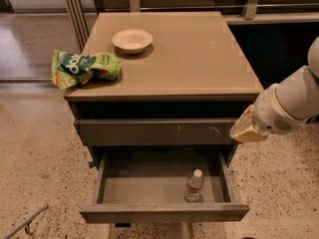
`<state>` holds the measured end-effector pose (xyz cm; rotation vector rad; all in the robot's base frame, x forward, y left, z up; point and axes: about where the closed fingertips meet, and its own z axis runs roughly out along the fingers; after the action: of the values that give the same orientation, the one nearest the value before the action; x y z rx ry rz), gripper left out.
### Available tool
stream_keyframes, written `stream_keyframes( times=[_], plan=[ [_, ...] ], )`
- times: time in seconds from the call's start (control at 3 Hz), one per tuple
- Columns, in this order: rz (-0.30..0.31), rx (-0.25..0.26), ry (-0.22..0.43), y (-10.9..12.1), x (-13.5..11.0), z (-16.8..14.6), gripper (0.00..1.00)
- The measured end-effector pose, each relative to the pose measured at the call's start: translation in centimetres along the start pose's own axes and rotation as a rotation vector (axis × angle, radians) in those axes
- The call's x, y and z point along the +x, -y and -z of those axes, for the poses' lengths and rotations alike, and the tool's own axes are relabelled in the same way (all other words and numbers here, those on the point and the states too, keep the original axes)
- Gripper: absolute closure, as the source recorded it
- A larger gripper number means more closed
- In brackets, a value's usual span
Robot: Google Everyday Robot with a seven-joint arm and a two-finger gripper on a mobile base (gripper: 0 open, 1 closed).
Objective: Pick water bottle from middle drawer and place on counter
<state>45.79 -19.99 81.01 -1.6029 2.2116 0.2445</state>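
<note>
The water bottle stands upright in the right half of the middle drawer, which is pulled out wide open at the bottom of the cabinet. The bottle is clear with a white cap. The tan counter tops the cabinet. My gripper hangs at the end of the white arm by the cabinet's right front corner, level with the closed scratched drawer front. It is above and to the right of the bottle, apart from it, and holds nothing that I can see.
A white bowl sits at the counter's back left. A green chip bag lies over the counter's left edge. A metal frame stands behind on the left. Speckled floor surrounds the cabinet.
</note>
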Motion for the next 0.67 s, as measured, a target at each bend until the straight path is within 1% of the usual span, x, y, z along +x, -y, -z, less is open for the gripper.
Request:
stream_keyframes(
  times=[0.33,0.67],
  plan=[
    [0.000,0.000,0.000,0.0,0.0,0.0,1.00],
    [0.014,0.020,-0.011,0.3,1.5,-1.7,1.00]
  ],
)
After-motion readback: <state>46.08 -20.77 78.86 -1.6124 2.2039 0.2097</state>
